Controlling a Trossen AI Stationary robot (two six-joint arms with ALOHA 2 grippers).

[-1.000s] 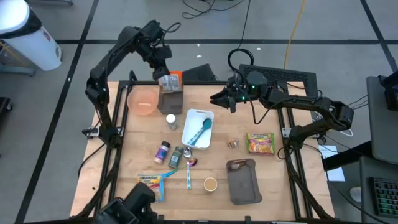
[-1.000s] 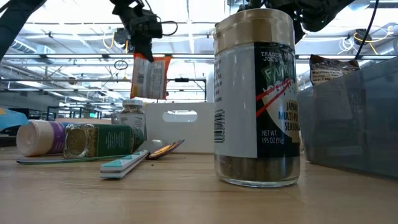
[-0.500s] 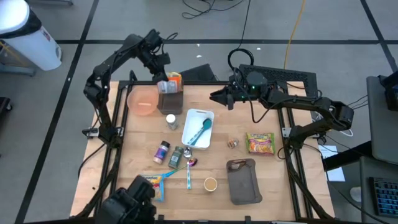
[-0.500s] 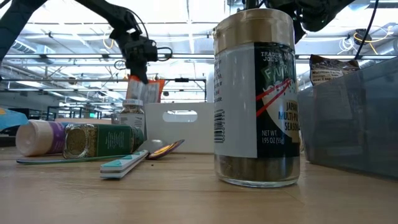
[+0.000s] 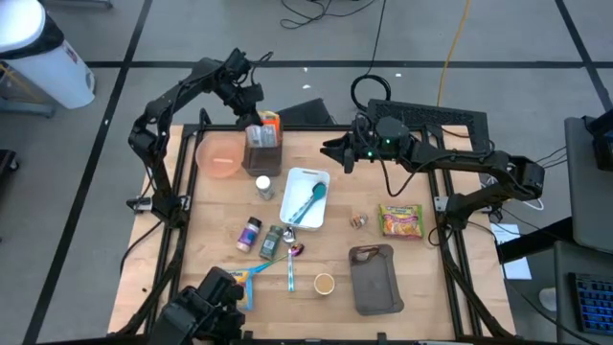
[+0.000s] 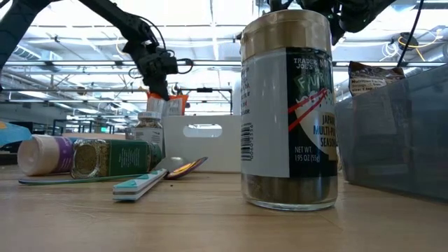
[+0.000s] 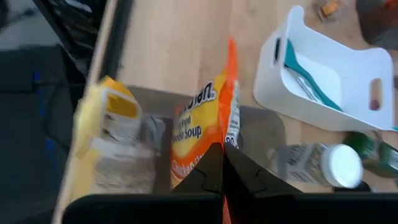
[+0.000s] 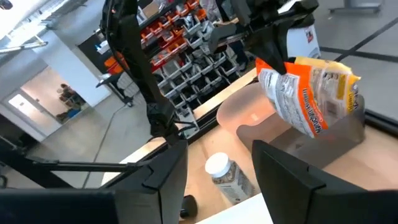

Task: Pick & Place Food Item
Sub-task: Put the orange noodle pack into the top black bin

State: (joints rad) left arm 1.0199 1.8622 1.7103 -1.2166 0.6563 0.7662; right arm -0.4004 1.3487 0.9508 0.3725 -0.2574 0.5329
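High view: the left claw [image 5: 251,117] is clamped on an orange soup packet [image 5: 269,126], holding it upright in the dark bin [image 5: 262,153] at the back of the bench [image 5: 421,278], next to the pink bowl [image 5: 220,155]. The right claw [image 5: 330,151] hangs just past the white tray [image 5: 304,198], fingers apart, with nothing in them.

You're seeing the orange soup packet [image 7: 208,127] standing upright inside the dark bin [image 5: 263,153], pinched at its top edge.
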